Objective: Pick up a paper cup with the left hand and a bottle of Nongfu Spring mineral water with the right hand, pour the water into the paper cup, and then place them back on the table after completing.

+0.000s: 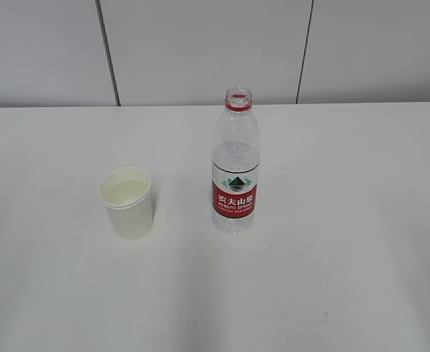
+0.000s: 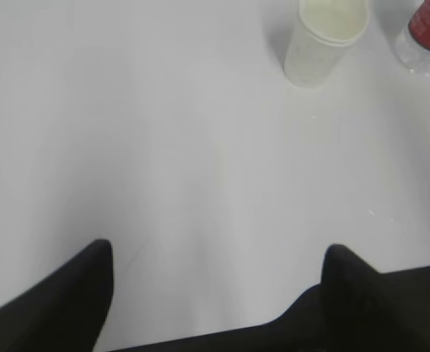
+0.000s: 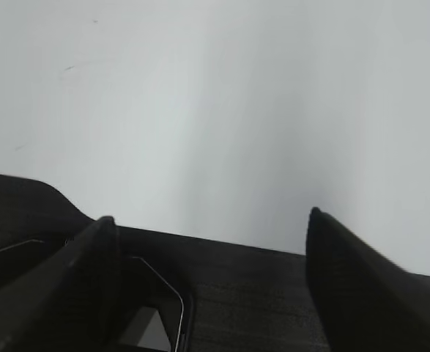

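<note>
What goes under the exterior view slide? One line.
Uncapped water bottle and paper cup holding liquid stand apart on the white table.

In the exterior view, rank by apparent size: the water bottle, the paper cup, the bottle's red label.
1. Water bottle, tallest by far, standing uncapped.
2. Paper cup, shorter but wider than the bottle.
3. Red label, a band on the bottle's lower half.

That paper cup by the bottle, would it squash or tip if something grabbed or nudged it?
The paper cup would probably crush easily: its thin wall and open top look soft. It seems to hold some liquid, so squeezing could spill it. That liquid likely steadies it a little, yet its base looks narrower than its rim, so a push near the top might tip it toward the bottle.
</note>
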{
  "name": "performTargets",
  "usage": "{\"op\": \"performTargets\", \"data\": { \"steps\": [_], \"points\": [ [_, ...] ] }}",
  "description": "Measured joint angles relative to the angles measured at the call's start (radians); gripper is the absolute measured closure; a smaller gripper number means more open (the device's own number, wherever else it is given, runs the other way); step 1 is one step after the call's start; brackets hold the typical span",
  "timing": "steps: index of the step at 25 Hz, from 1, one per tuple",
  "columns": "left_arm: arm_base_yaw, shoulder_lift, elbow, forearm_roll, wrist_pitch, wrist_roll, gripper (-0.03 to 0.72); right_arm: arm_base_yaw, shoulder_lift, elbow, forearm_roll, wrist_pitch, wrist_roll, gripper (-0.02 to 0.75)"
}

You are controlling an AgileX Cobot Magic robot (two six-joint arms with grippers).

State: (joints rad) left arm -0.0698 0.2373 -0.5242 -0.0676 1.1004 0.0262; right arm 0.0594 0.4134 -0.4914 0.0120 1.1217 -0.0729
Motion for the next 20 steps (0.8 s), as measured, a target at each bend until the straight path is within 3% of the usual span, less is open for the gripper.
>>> {"op": "performTargets", "data": {
  "steps": [12,20],
  "points": [
    [0.000,-0.228,0.000,-0.003,0.000,0.000,0.157,0.000,-0.276,0.000,0.002,0.012,0.005,0.150],
    [0.000,-0.242,0.000,-0.005,0.004,0.000,0.157,0.000,-0.426,0.000,0.007,0.018,0.022,0.150]
  ]
}}
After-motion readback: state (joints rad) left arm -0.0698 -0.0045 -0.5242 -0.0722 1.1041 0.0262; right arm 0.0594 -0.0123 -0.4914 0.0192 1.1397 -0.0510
